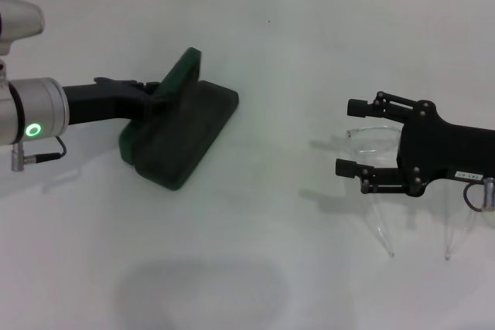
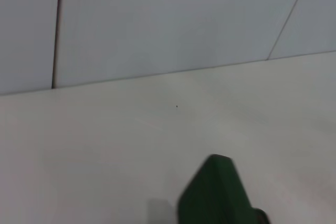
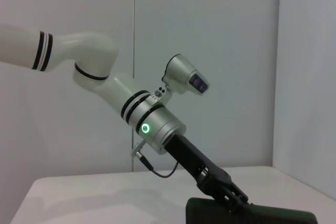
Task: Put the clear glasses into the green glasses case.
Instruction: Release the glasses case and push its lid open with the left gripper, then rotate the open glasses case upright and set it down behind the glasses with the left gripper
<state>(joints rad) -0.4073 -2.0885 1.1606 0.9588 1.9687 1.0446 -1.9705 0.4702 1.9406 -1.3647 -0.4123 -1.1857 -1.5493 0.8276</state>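
Green glasses case (image 1: 186, 133) open, holding nothing | clear glasses (image 1: 373, 138) on table (image 1: 294, 268)

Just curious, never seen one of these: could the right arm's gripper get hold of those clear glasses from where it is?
Probably yes: the right gripper is open, right over the clear glasses, with nothing between them.

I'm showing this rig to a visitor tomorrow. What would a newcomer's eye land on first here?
Probably the green glasses case, dark against the white table on the robot's left, its lid propped open with the left hand at it. Next, on the right, the black right hand hovers open over the clear glasses, which nearly vanish into the tabletop, their thin temple arms pointing toward the robot.
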